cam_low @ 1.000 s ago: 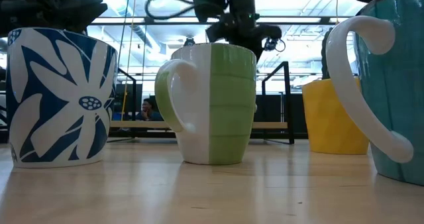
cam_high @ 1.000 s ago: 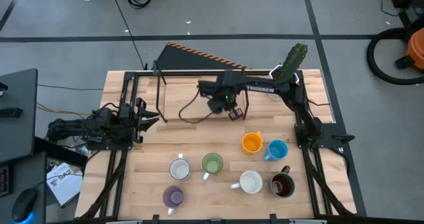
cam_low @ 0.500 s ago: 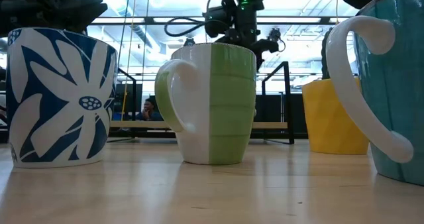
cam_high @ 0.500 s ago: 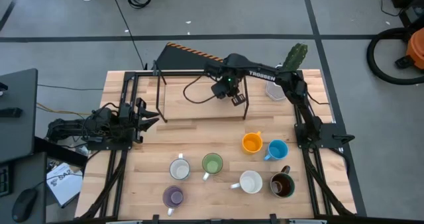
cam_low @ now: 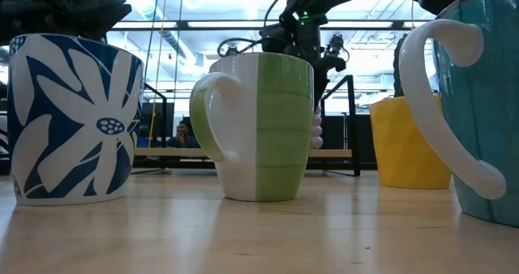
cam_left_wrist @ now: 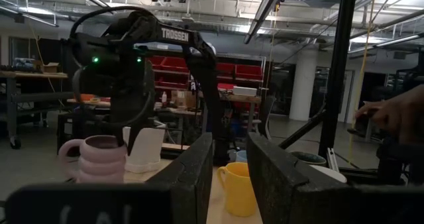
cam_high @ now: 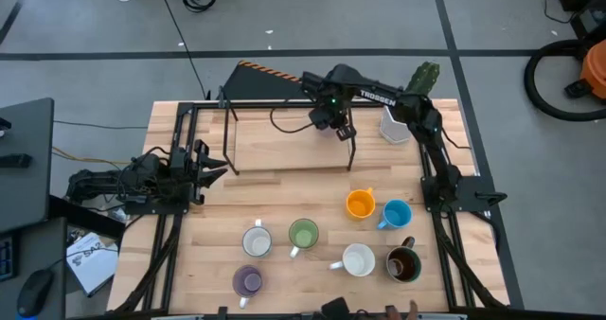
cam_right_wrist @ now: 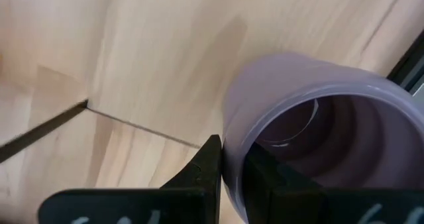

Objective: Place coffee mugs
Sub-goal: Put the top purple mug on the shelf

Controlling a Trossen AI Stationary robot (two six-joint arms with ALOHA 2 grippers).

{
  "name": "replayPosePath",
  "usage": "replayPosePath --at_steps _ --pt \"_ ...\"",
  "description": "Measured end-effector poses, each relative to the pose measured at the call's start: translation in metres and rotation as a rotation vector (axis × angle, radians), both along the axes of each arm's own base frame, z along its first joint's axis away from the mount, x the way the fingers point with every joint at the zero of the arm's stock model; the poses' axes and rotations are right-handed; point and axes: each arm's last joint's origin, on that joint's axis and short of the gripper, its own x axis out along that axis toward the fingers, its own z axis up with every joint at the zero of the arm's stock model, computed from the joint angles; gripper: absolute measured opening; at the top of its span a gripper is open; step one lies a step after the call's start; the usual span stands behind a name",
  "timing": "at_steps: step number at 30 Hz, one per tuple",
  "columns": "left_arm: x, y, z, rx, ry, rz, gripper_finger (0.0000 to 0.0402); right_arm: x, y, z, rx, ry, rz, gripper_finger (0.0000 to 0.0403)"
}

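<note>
The wooden plank tabletop (cam_high: 275,206) carries seven mugs toward six o'clock. The right arm reaches toward twelve o'clock, its right pincer (cam_right_wrist: 232,159) clamped on the rim of a glossy, ribbed lavender mug (cam_right_wrist: 318,144). The left pincer (cam_high: 210,161) waits at nine o'clock, its fingers slightly parted, holding nothing.

Bright even overhead light, soft shadows; low view backlit by ceiling lights, fg mugs (cam_low: 259,128) slightly blurred.

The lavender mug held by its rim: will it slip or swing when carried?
The lavender mug looks rigid, glazed, so perhaps slippery. The right gripper clamps only one wall, so it may swing. Likely breaks if dropped.
</note>
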Motion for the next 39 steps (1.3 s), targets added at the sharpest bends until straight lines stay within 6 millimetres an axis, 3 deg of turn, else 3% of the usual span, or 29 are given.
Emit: replayPosePath --at_steps 13,20,39 --pt "0.000 0.000 0.000 0.000 0.001 0.000 0.0098 -0.004 -0.010 0.000 0.010 -0.019 -0.035 0.0059" --pt "0.000 0.000 0.000 0.000 0.001 0.000 0.0098 -0.003 -0.008 0.000 -0.016 0.000 -0.129 0.0079" --pt "0.000 0.000 0.000 0.000 0.001 0.000 0.0098 0.005 0.003 0.001 -0.075 -0.004 -0.121 0.0148"
